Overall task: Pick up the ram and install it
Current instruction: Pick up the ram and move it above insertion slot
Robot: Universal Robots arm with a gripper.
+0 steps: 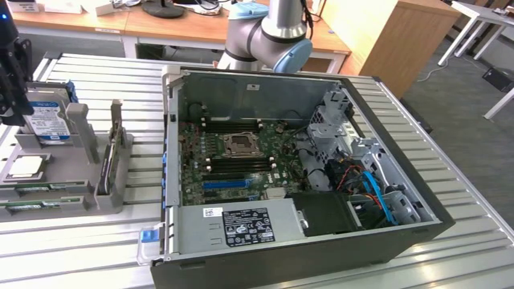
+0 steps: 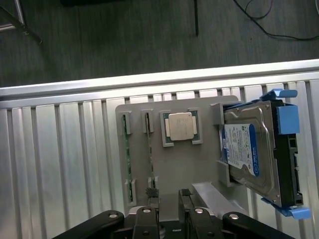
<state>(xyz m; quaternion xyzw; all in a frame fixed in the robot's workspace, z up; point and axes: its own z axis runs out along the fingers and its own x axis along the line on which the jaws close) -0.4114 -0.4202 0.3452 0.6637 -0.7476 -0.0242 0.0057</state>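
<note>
Exterior view: a slatted metal counter [image 1: 80, 253] in front of wooden desks [image 1: 177, 27] carries an open computer case [image 1: 216, 96]. At the exterior view's left, a grey holder [image 1: 78, 117] keeps the ram [image 1: 36, 204]. Wrist view: the tool [image 2: 168, 209], released, hangs above the holder's ram, chip [image 2: 179, 127] and hard drive [image 2: 246, 149].

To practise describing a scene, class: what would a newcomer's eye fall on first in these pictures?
The open black computer case with its green motherboard dominates the middle of the exterior view. At that view's left, a grey holder carries a silver hard drive with a blue label, a square silver processor chip and thin green ram sticks.
</note>
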